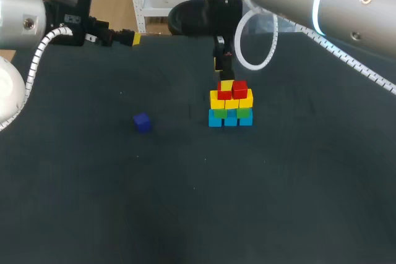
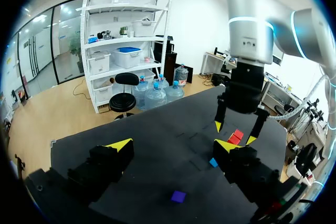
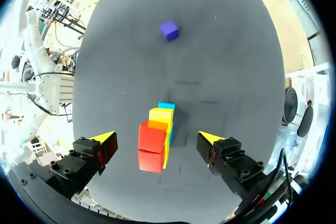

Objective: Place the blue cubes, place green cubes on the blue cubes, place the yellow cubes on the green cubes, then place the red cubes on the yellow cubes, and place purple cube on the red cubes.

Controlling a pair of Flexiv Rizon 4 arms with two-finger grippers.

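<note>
The purple cube (image 1: 142,122) lies alone on the worktop (image 1: 93,183), well apart from the stack (image 1: 231,104). The right tool (image 3: 156,139) hangs open and empty over the red cubes (image 1: 232,89). The left tool (image 2: 173,145) is open and empty too. I think it is best to come straight down, grab the purple cube by flat sides and lift it high. There is wide room around it, away from the edges. Just don't bump the stack.

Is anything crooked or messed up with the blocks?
Nothing looks wrong. The stack stands neat, with the red cubes on top. Only the purple cube sits alone, apart from it, not yet placed.
</note>
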